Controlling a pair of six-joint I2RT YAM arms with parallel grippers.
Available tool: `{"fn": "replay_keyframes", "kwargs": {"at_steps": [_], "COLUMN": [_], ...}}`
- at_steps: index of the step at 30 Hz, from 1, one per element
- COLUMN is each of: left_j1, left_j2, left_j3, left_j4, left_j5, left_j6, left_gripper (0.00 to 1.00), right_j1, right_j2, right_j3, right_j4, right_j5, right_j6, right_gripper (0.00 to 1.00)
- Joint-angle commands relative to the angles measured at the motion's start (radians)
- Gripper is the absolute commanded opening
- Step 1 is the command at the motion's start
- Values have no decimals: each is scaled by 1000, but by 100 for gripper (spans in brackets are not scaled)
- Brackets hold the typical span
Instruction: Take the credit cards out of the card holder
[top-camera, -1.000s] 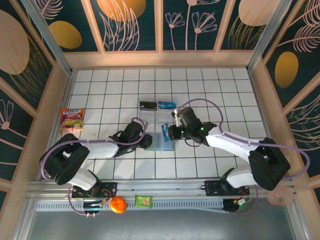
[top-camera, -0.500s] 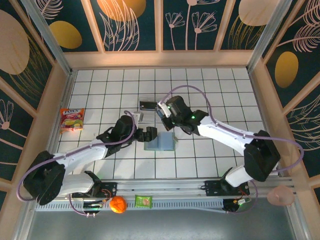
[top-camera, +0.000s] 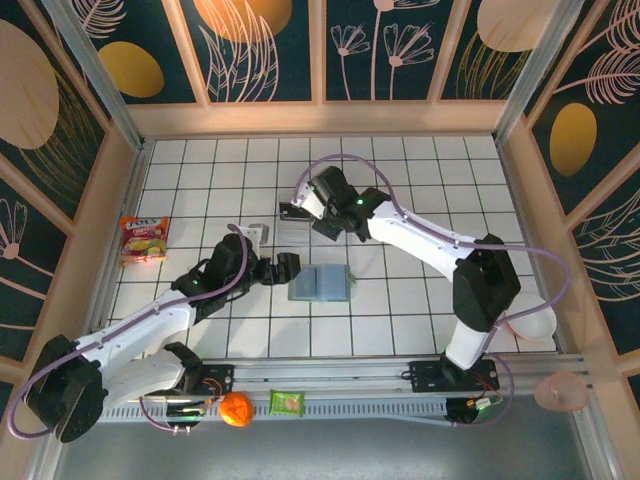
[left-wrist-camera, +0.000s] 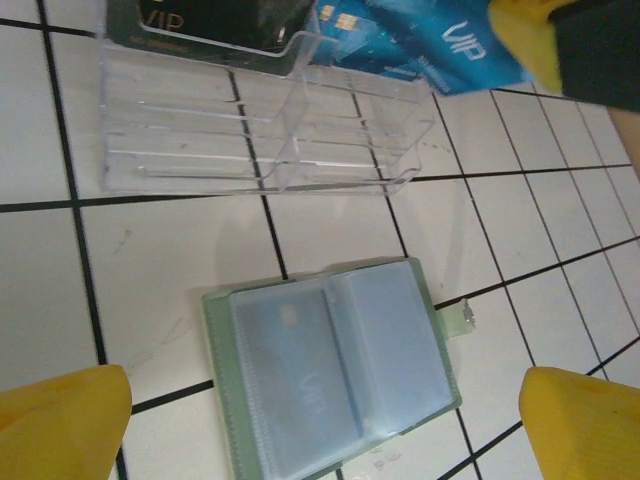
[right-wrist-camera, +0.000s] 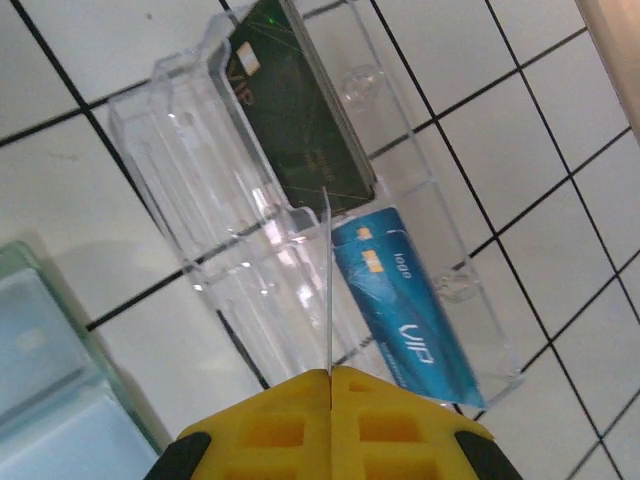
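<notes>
Right gripper (right-wrist-camera: 328, 388) is pinched shut on a card (right-wrist-camera: 327, 280), seen edge-on, right above the clear tray (right-wrist-camera: 150, 130). A dark card (right-wrist-camera: 290, 120) and a blue card (right-wrist-camera: 400, 310) lie in there. Left gripper (top-camera: 285, 268) gapes wide; the holder (left-wrist-camera: 335, 375) lies open on the table just ahead, between its fingertips, touching neither.
</notes>
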Motion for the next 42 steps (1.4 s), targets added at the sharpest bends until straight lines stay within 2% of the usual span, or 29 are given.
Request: {"fn": "replay_keyframes", "kwargs": {"at_steps": [1, 6, 14, 24, 42], "left_j1": [9, 14, 20, 30, 44], "left_j2": [-24, -29, -9, 43, 84], "left_j3": [6, 15, 29, 55, 74], "left_j4": [-93, -155, -199, -224, -244], "left_j5": [-52, -93, -130, -150, -162], "left_j6": [-18, -24, -40, -49, -57], "left_gripper": [99, 99, 99, 99, 99], "right_j1": [-23, -42, -78, -98, -97], "right_j2": [42, 70, 117, 110, 174], "right_j3": [79, 147, 202, 198, 178], "right_j4": [-109, -144, -222, -200, -148], "right_j5": [33, -15, -18, -69, -35], "right_j6": [-90, -148, -238, -318, -396], "right_gripper": [0, 0, 0, 0, 0]}}
